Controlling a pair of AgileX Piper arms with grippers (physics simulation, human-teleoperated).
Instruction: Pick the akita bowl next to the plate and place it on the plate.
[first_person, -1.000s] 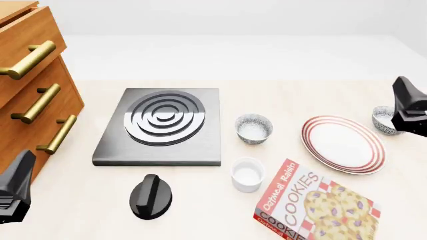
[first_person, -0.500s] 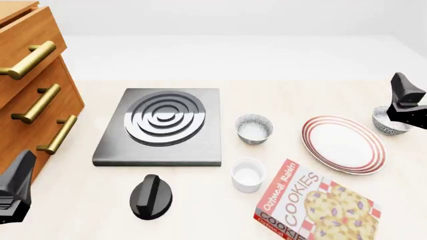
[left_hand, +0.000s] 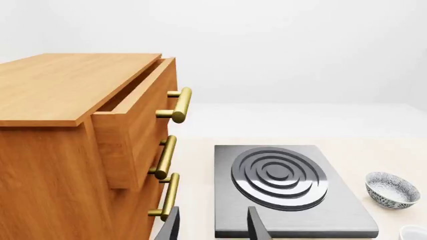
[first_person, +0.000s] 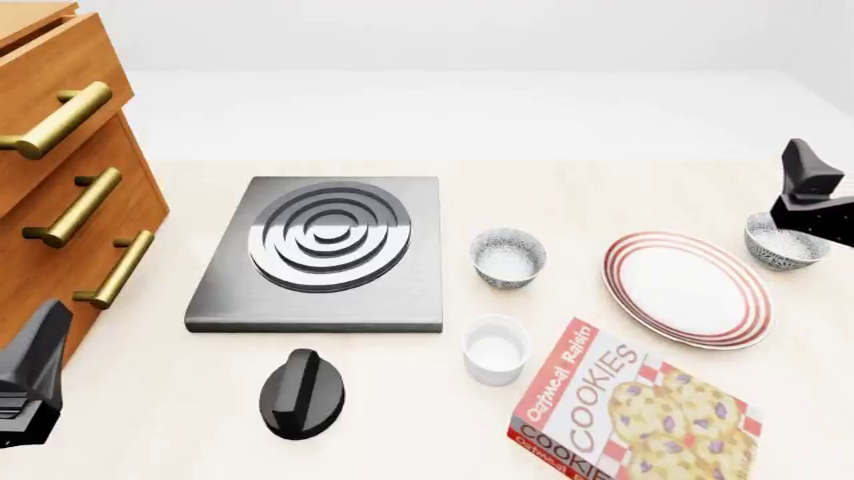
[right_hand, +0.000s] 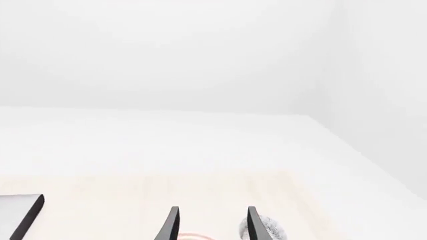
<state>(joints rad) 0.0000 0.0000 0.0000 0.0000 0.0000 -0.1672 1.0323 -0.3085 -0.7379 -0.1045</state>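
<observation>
The akita bowl (first_person: 783, 245), grey-speckled with a white inside, sits just off the far right rim of the red-ringed white plate (first_person: 687, 288). My right gripper (first_person: 805, 178) hovers over this bowl's far right side, open and empty. In the right wrist view the bowl (right_hand: 269, 231) shows just beside one fingertip, and the gripper (right_hand: 212, 225) has its fingers apart. My left gripper (first_person: 46, 338) rests open at the near left, close to the drawers, and the left wrist view also shows this gripper (left_hand: 212, 227) empty.
A second speckled bowl (first_person: 509, 257) stands left of the plate. A white ramekin (first_person: 495, 348) and a cookie box (first_person: 627, 408) lie nearer. A grey stove burner (first_person: 320, 250), a black knob (first_person: 302, 393) and a wooden drawer cabinet (first_person: 67, 170) fill the left.
My right gripper has shifted slightly farther back over the right bowl, uncovering more of the bowl. The left arm has not moved.
</observation>
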